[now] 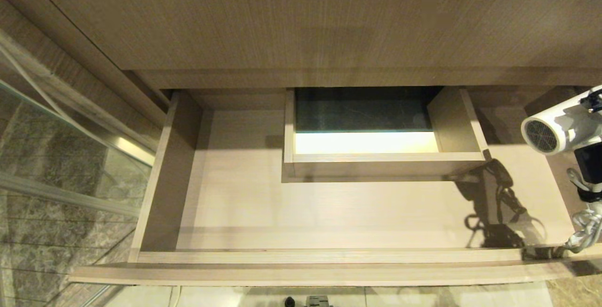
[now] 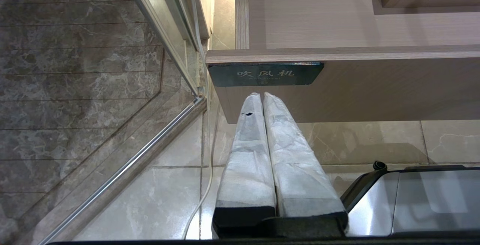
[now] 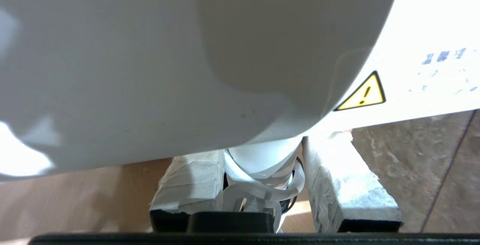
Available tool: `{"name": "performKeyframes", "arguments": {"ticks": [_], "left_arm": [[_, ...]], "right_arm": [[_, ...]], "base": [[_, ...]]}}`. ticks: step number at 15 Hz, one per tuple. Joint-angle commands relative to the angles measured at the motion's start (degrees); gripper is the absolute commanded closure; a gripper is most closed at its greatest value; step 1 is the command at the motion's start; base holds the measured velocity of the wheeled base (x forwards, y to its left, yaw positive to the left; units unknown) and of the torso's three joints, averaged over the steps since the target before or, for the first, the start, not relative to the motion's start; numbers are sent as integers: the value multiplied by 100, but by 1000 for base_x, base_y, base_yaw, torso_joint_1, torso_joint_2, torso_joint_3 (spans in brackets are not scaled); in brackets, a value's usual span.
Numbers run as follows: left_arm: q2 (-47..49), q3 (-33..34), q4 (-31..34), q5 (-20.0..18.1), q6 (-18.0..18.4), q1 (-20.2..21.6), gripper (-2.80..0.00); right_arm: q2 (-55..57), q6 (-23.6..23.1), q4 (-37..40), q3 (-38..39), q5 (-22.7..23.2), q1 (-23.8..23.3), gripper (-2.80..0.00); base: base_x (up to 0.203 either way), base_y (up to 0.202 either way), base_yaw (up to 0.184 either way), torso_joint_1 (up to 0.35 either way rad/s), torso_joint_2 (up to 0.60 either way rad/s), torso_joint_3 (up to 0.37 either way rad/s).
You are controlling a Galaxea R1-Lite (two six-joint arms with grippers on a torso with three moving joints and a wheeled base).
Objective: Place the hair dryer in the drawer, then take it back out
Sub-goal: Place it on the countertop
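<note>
Hair dryer (image 1: 562, 126) being held aloft at right edge of open drawer (image 1: 329, 213), grille facing left, cord bundle (image 1: 585, 229) dangling over front rail. Right end effector (image 3: 262, 185) being kept clamped on hair dryer handle, pads pressed either side. Left end effector (image 2: 263, 98) being parked below drawer front, fingers pressed together, nothing gripped. Step judged: placing into drawer, or lifting out; not determinable. If placing: hair dryer to be carried left, lowered onto drawer floor, cord to be cleared inside.

drawer (image 1: 244, 213): open | hair dryer (image 1: 559, 128): above right end, grille facing left, cord hanging
</note>
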Motion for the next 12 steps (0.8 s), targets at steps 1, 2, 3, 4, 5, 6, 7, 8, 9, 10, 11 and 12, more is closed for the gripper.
{"name": "performKeyframes", "arguments": {"ticks": [1, 2, 3, 4, 5, 6, 7, 8, 9, 10, 11, 12], "left_arm": [[0, 0, 0, 2, 0, 0, 0], [0, 0, 0, 2, 0, 0, 0], [0, 0, 0, 2, 0, 0, 0], [0, 0, 0, 2, 0, 0, 0], [0, 0, 0, 2, 0, 0, 0], [0, 0, 0, 2, 0, 0, 0], [0, 0, 0, 2, 0, 0, 0], [0, 0, 0, 2, 0, 0, 0], [0, 0, 0, 2, 0, 0, 0], [0, 0, 0, 2, 0, 0, 0], [0, 0, 0, 2, 0, 0, 0], [0, 0, 0, 2, 0, 0, 0]], "right_arm": [[-170, -70, 17, 22, -3, 17, 0], [-181, -86, 12, 22, -3, 22, 0], [-211, -157, 18, 2, -3, 36, 0], [-319, -334, 20, -45, -3, 89, 0], [-402, -357, 17, -86, 2, 154, 0], [-468, -363, -9, -131, 9, 193, 0], [-515, -359, 1, -227, 21, 217, 0], [-533, -358, 12, -295, 23, 233, 0], [-561, -358, 1, -335, 23, 248, 0], [-675, -368, 22, -402, 16, 264, 0], [-781, -392, 35, -370, 8, 267, 0], [-855, -455, 37, -346, 11, 267, 0]], "base": [[0, 0, 0, 0, 0, 0], [0, 0, 0, 0, 0, 0], [0, 0, 0, 0, 0, 0], [0, 0, 0, 0, 0, 0], [0, 0, 0, 0, 0, 0], [0, 0, 0, 0, 0, 0], [0, 0, 0, 0, 0, 0], [0, 0, 0, 0, 0, 0], [0, 0, 0, 0, 0, 0], [0, 0, 0, 0, 0, 0], [0, 0, 0, 0, 0, 0], [0, 0, 0, 0, 0, 0]]}}
